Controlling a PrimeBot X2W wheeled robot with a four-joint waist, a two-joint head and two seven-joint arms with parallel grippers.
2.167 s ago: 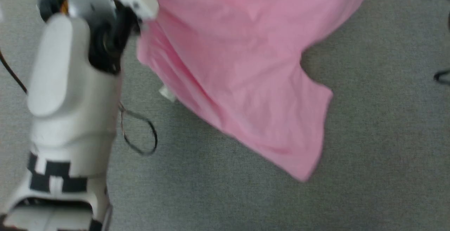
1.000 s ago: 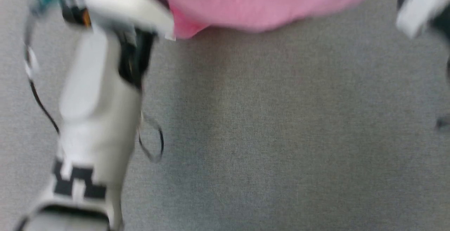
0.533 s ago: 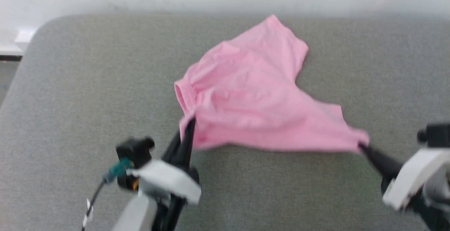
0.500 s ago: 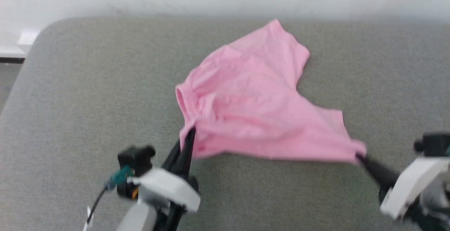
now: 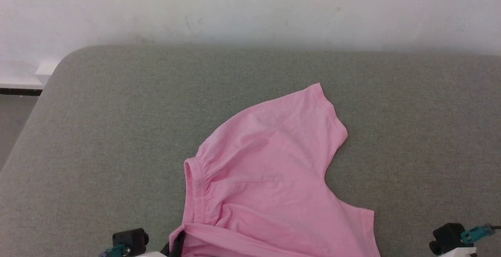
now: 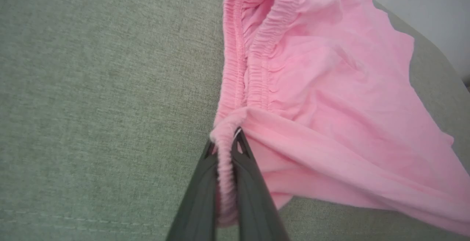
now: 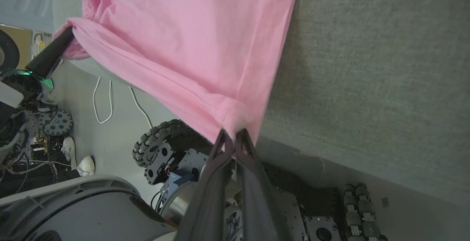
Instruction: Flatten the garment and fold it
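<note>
Risk first: garment [image 5: 270, 171] lies mostly on the counter [image 5: 117, 132], with one leg spread toward the wall [image 5: 250, 10]. Its near edge is lifted and, as we read the right wrist view, stretched out past the counter's near edge. Left tool [image 6: 224, 149] is pinched tight on the gathered waistband [image 6: 257, 68], with a roll of elastic squeezed in its grip. Right tool [image 7: 231, 138] is closed on a hem corner [image 7: 240, 114], with only a small bite of thin cloth.

What we think could go wrong:
- Hem corner slips out of the right tool if tension rises, since the bite looks shallow and the cloth is thin. That side drops and the garment skews.
- More pull toward the robot drags the whole garment off the counter, because nothing pins the far part.
- Near edge sags below counter level, and a wheel [image 7: 161, 138] of the robot sits right under it in the right wrist view. Loose cloth could snag there.
- Waistband is bunched in the left tool. Laid down as is, we judge it leaves a rolled lump and a doubled strip along the near edge, not one flat layer.
- Uneven pull between the two tools sets diagonal creases. We see a few across the cloth now.
</note>
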